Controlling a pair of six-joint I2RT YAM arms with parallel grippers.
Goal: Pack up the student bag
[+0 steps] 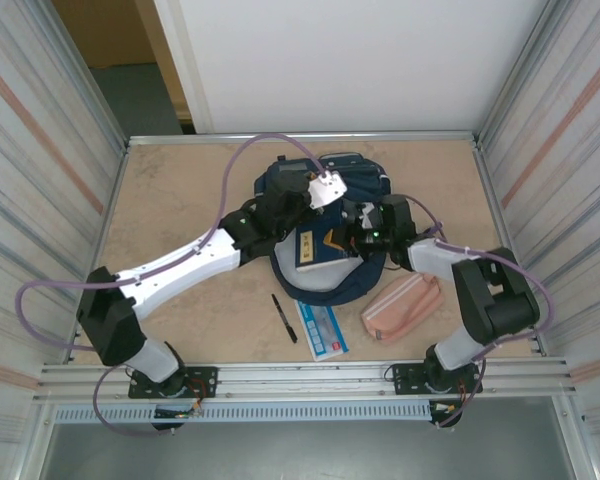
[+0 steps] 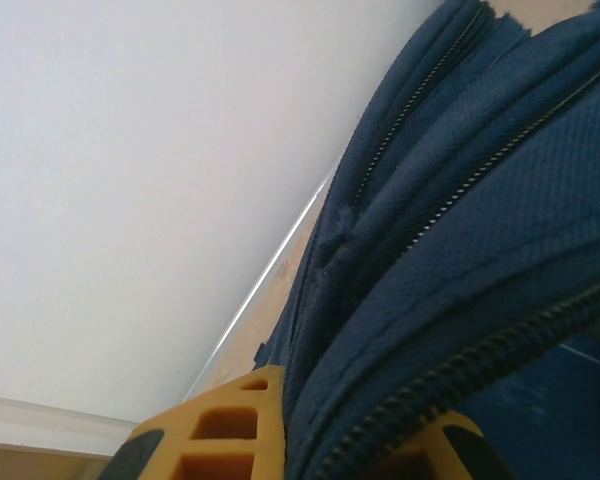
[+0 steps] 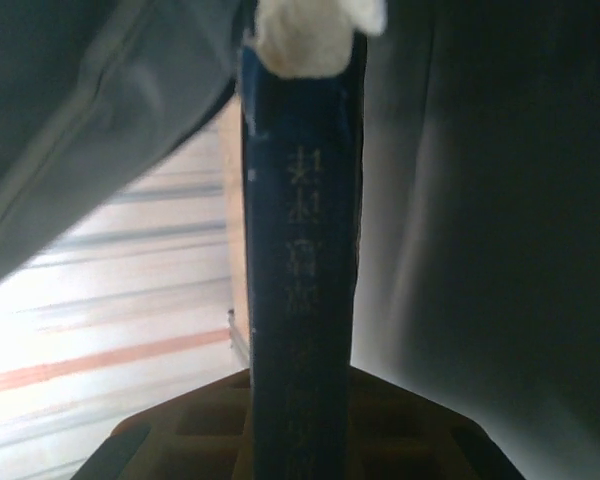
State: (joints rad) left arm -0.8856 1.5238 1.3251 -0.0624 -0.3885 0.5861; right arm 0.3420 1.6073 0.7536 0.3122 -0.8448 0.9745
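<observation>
- Evidently the left end effector (image 2: pixel 330 445) is pinching the bag's (image 1: pixel 360 170) zipper rim, likely holding its mouth open mid-worktop (image 1: pixel 180 180).
- Right end effector (image 3: pixel 300 430) is clamping a book (image 3: pixel 300 250) by its edge, probably feeding it inside.
- Pen (image 1: pixel 283 317), card (image 1: pixel 322 330) and pouch (image 1: pixel 402 307) are lying near the front edge; bare worktop is flanking both sides.

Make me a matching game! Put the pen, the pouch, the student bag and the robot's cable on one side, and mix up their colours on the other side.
Things:
1. pen
2. pouch
3. student bag
4. cable

Colours:
A. navy blue
B. purple
C. black
D. pink

Right pairs: 1-C, 2-D, 3-A, 4-B.
</observation>
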